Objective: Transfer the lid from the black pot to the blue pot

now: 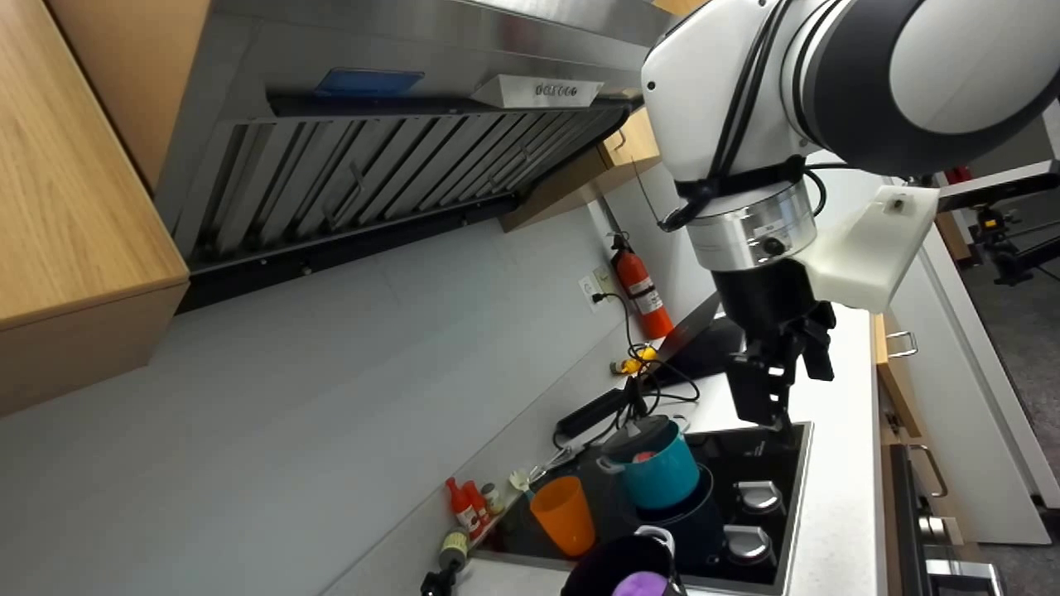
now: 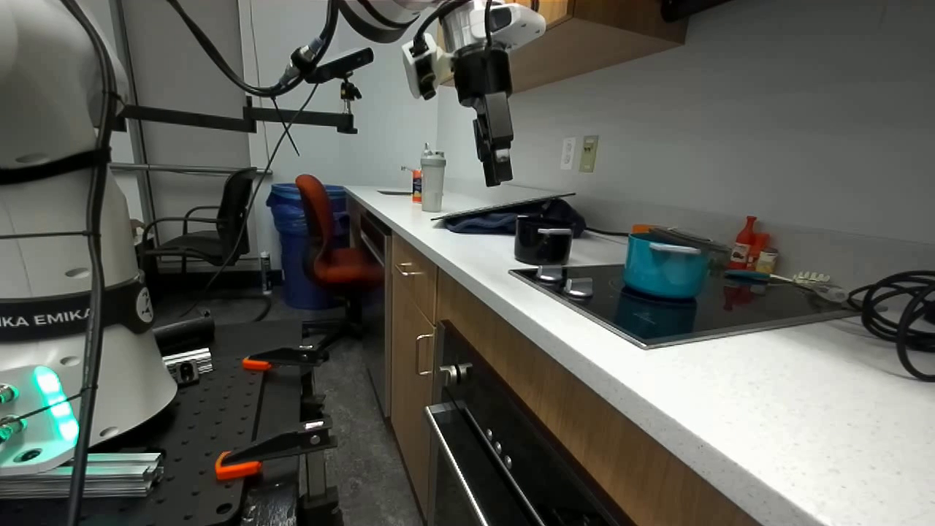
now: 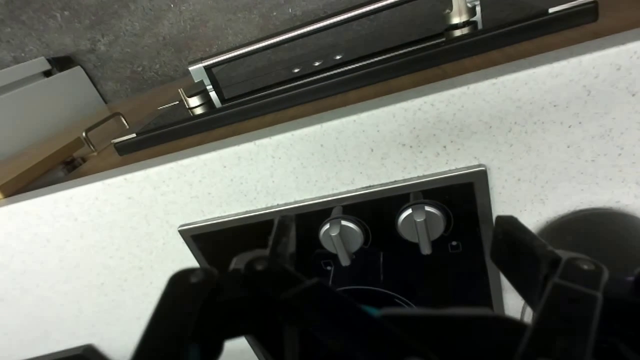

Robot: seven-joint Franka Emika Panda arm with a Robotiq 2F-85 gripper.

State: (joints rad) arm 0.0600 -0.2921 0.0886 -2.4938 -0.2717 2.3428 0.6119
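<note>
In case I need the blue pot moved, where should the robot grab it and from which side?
Probably the pale handle facing away from the black pot, coming in from that side. In an exterior view it juts out near the top as a narrow bar, while the blue pot has a smooth, rounded wall, likely harder to clamp.

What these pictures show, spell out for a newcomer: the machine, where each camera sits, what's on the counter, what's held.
The white machine is a robot arm; its black gripper works as a hand. Two pictures come from cameras outside it, the third from one on its wrist. On the cooktop stand a blue pot, with a dark lid apparently tilted on it, and an orange vessel. Beside the cooktop, on the counter, sits the black pot. The gripper is open and holds nothing.
</note>
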